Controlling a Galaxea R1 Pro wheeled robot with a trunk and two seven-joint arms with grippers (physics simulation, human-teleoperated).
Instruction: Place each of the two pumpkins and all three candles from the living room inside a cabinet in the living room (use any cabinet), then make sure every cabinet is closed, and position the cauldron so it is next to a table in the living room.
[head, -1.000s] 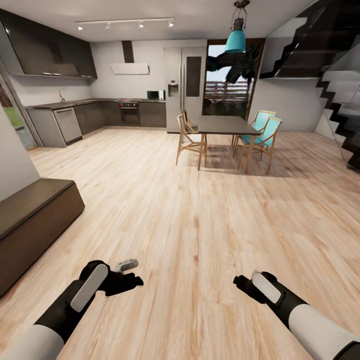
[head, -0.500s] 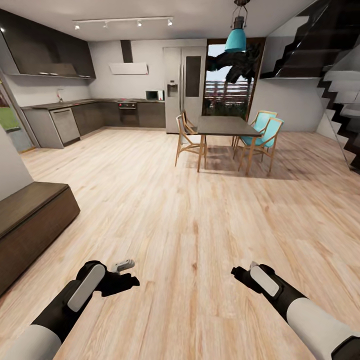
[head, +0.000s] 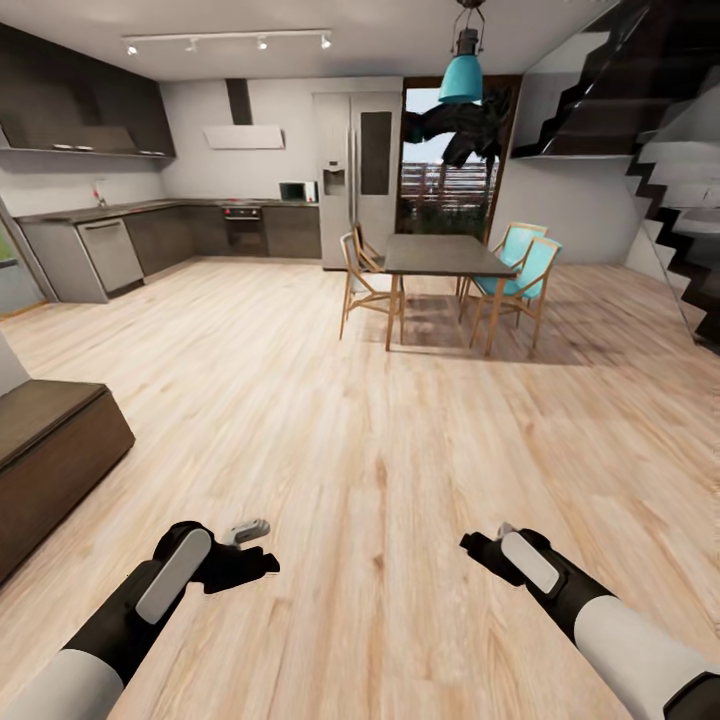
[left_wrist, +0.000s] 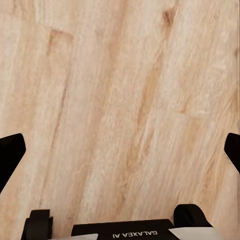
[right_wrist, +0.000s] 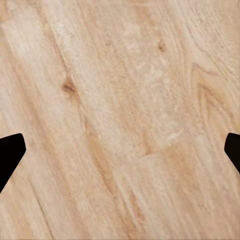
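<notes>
The robot is in transit over bare floor (head: 380, 420), searching; both jaws are spread and empty. Next: turn toward the cabinet (head: 50, 460) at nine o'clock.

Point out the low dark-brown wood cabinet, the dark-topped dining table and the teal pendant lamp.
Low dark-brown wood cabinet (head: 50, 470): head view, front face.
Dark-topped dining table (head: 442, 254): head view, tabletop.
Teal pendant lamp (head: 461, 78): head view, shade.

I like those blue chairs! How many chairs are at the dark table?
4: two wooden chairs on the dining table's left, two turquoise chairs on its right. More could hide behind.
</notes>
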